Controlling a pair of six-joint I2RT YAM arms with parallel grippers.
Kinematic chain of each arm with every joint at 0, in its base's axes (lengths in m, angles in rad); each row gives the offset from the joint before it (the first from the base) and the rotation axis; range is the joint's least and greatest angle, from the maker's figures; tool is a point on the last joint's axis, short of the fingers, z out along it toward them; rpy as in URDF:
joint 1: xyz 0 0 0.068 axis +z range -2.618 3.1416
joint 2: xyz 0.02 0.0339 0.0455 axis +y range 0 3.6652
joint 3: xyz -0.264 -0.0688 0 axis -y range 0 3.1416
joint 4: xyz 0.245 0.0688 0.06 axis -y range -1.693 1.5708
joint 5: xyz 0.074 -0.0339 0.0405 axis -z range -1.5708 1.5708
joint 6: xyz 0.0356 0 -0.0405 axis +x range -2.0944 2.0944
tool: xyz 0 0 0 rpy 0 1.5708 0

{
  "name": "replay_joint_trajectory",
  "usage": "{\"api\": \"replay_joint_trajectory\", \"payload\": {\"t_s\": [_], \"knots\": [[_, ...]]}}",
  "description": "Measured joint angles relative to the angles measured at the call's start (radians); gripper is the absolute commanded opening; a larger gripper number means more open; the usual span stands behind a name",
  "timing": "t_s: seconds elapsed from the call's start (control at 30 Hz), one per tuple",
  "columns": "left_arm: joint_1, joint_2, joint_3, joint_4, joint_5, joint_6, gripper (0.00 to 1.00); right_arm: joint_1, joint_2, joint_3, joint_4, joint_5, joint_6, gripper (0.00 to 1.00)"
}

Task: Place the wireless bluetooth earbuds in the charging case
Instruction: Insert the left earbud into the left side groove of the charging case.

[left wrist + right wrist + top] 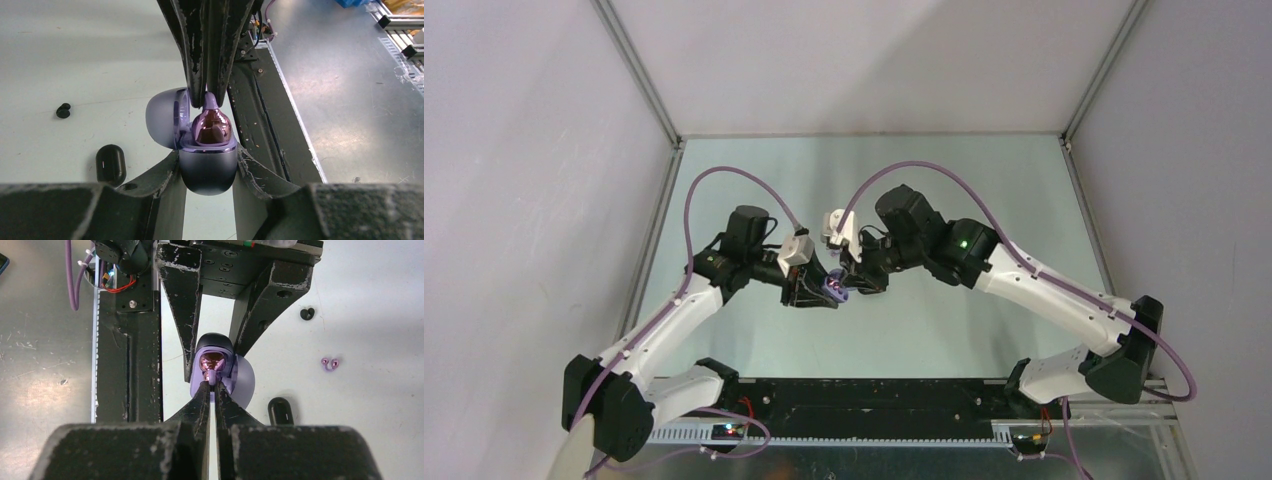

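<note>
Two grippers meet mid-frame in the top view. Left gripper is clamped on the lower shell of the lilac case, with the lid swung open toward frame left. Right gripper is pinched closed on the tip of a lilac earbud. Its glossy body stands upright in the case opening; fully seated or not, can't tell. On the table, right-wrist view: second lilac earbud right of centre, black earbud above it, black case lower centre-right, all apart.
</note>
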Motion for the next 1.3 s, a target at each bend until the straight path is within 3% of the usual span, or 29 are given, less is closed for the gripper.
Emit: {"api": "replay_joint_trajectory", "payload": {"t_s": [0.27,0.8,0.9,1.03,1.3], "knots": [[0.0,0.0,0.0,-0.005,0.001,0.008,0.0,0.006,0.006,0.0,0.0,0.013,0.0,0.06],[0.0,0.0,0.0,-0.019,0.001,0.016,0.0,0.028,0.024,0.044,-0.03,0.024,-0.003,0.38],[-0.001,0.0,0.0,-0.021,0.002,0.017,0.0,0.027,0.024,0.072,-0.05,0.023,-0.012,0.33],[-0.001,0.0,0.0,-0.023,0.004,0.023,0.0,0.021,0.01,0.09,-0.06,0.017,-0.018,0.18],[-0.001,0.0,0.002,-0.026,0.004,0.023,0.0,0.011,0.006,0.09,-0.051,0.03,-0.01,0.05]]}}
